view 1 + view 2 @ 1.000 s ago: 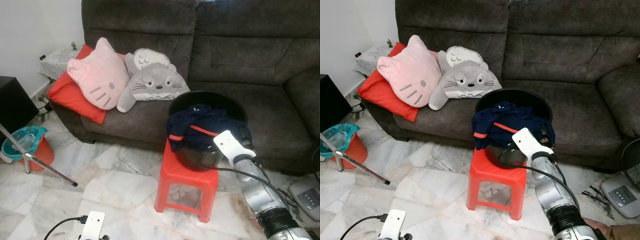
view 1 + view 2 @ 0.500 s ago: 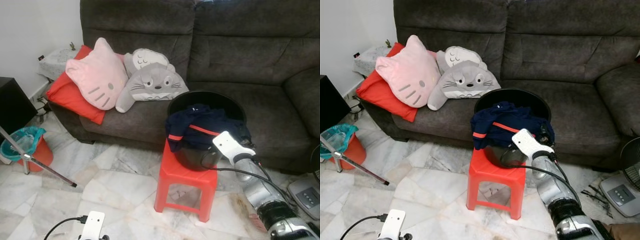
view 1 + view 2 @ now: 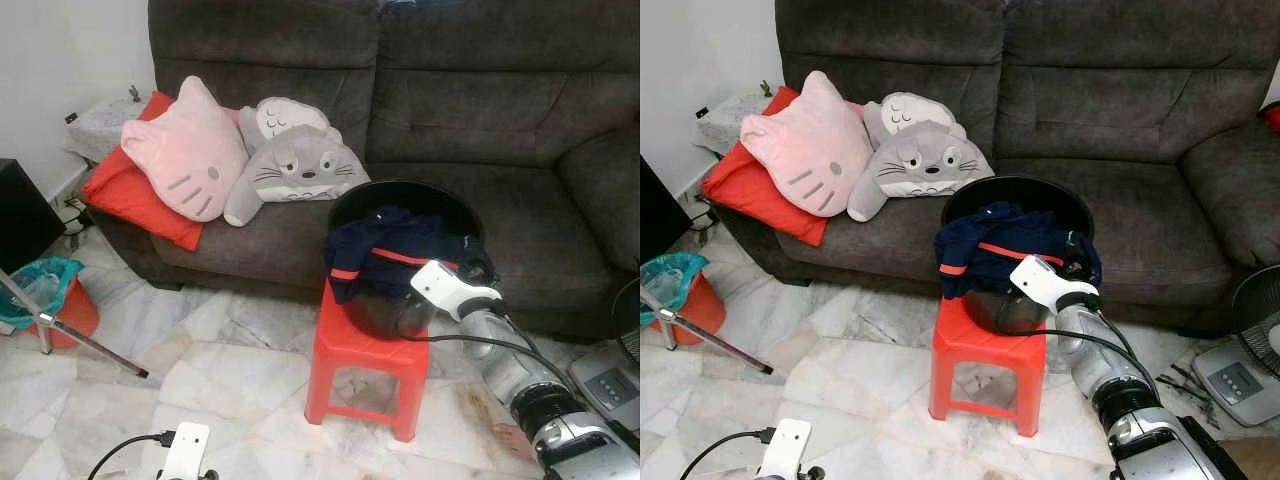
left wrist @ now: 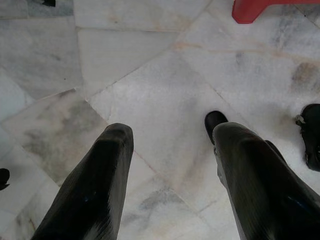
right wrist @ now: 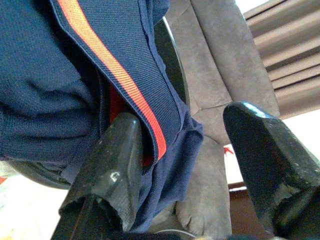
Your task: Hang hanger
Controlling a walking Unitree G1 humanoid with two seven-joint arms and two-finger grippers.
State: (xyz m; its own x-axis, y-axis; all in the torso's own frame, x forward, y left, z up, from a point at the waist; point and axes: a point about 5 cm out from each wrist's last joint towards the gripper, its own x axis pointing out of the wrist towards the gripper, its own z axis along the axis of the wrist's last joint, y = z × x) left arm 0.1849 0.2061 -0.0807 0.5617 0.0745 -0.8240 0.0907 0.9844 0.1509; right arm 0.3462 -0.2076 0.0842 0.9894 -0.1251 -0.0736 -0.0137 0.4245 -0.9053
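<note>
"Two grippers to log, operator. Item one?"

"Right gripper. My right arm is stretched forward and upward to the near right side of the black basin, wrist raised to the rim. Fingers apart, clamped on nothing. One finger lies against the cloth hanging over the basin's edge; the other stands free, with the sofa behind the basin showing past it."

"Item two?"

"Left gripper. That arm hangs idle, low and well to the left of the basin, angled down at the marble floor. Fingers spread, nothing between them."

"Contents of the basin?"

"One navy garment with an orange stripe, heaped inside and spilling over the basin's front rim. The striped hem runs between my right fingers. A patch of red shows under the cloth by the touching finger; I cannot tell what it is."

"The hanger?"

"I cannot tell where it lies; if it is in the basin, the garment covers it."

"Support?"

"One red stool directly under the basin."
</note>
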